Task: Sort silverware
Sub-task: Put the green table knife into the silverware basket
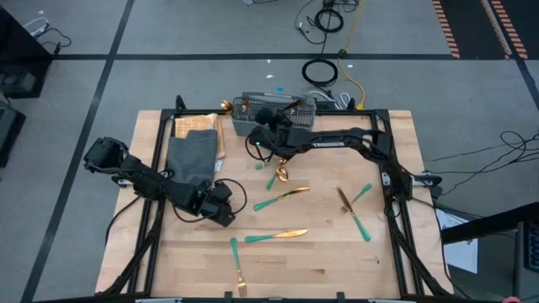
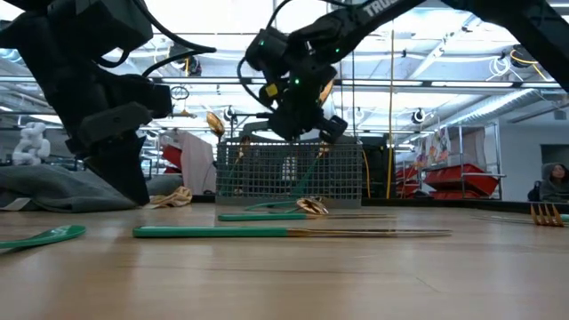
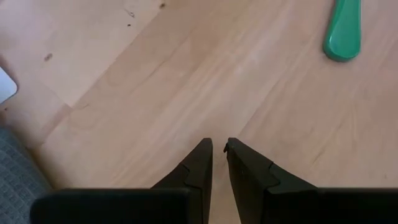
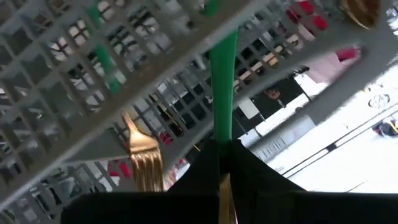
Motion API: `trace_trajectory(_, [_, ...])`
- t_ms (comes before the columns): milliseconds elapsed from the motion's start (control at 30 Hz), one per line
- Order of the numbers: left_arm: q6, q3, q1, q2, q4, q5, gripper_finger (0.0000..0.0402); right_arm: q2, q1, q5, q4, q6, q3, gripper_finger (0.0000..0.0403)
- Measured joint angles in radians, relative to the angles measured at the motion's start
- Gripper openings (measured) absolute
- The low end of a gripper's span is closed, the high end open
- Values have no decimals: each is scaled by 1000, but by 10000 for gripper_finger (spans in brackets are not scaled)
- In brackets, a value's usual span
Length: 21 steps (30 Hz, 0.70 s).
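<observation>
The silverware has gold heads and teal handles. Loose on the wood lie a spoon [image 1: 280,173], two knives [image 1: 282,195] [image 1: 276,236], two forks [image 1: 238,268] [image 1: 344,199] and two more pieces [image 1: 360,220]. More pieces stand in the grey mesh basket [image 1: 274,109] [image 2: 289,169], among them a fork [image 4: 143,155]. My right gripper [image 1: 269,128] [image 2: 311,124] [image 4: 222,146] hangs just in front of the basket, shut on one teal-handled piece. My left gripper [image 1: 226,212] [image 3: 217,148] is slightly open and empty over bare wood beside the dark grey cloth [image 1: 192,156]. My right gripper pinches the piece between its two fingers about where the teal handle [image 4: 222,127] meets the gold neck [image 4: 224,193]. The piece lies along the fingers. Its handle sticks out ahead of them, slanting down [image 2: 316,169] before the basket mesh. Which kind of head it has is hidden.
The dark grey cloth [image 2: 53,191] lies at the table's far left, by the left arm. The basket stands at the far edge. A teal handle end [image 3: 343,31] lies close to the left gripper. Bare wood shows at the near right [image 1: 337,261].
</observation>
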Motion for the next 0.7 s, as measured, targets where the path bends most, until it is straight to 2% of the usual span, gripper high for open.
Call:
trace_trajectory(233, [0, 0, 0, 0, -1, -5, 58, 6, -4, 8, 7, -17, 0, 14])
trace_trajectory(567, [-2, 0, 0, 0, 0, -5, 58, 6, -3, 15, 10, 6, 0, 132])
trace_trajectory(700, [-2, 0, 0, 0, 0, -5, 58, 4, -2, 46, 60, 35, 0, 159])
